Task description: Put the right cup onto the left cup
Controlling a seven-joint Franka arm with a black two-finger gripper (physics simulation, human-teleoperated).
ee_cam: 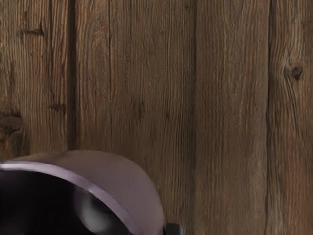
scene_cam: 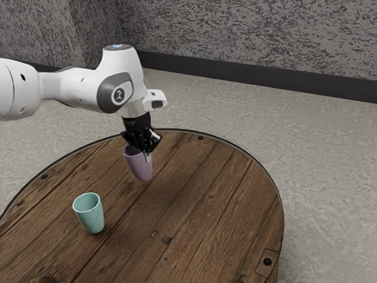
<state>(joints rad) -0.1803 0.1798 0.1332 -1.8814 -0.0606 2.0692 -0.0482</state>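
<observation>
Where the black end effector [scene_cam: 146,154] points down at the near rim of the purple cup [scene_cam: 140,167], its fingers are clamped on the cup's wall, one inside the mouth, the other outside. Purple cup mouth up, slight lean in the exterior view; whether its base touches the wood or hangs just above, cannot tell. Wrist view: pale curved rim, dark interior with a grey sheen, outer wall curving away beyond the rim, planks below.

Above the end effector, white arm [scene_cam: 76,88] with grey joint cover, entering from the exterior view's left and bending down at the wrist.

Next outward, teal cup [scene_cam: 91,218]: upright, mouth open, standing on the wood, nearer the exterior camera and toward the exterior view's left of the purple one. The two cups are well apart; purple one not on the teal one.

Under both, round tabletop [scene_cam: 200,194] of brown planks, dark band round the edge, small plates with dark bolts set near it. Knots and long seams between boards, seen in both views.

Beyond: pale grey floor [scene_cam: 330,153], dark skirting [scene_cam: 247,73], mottled grey wall [scene_cam: 247,35] with a corner toward the exterior view's left.
</observation>
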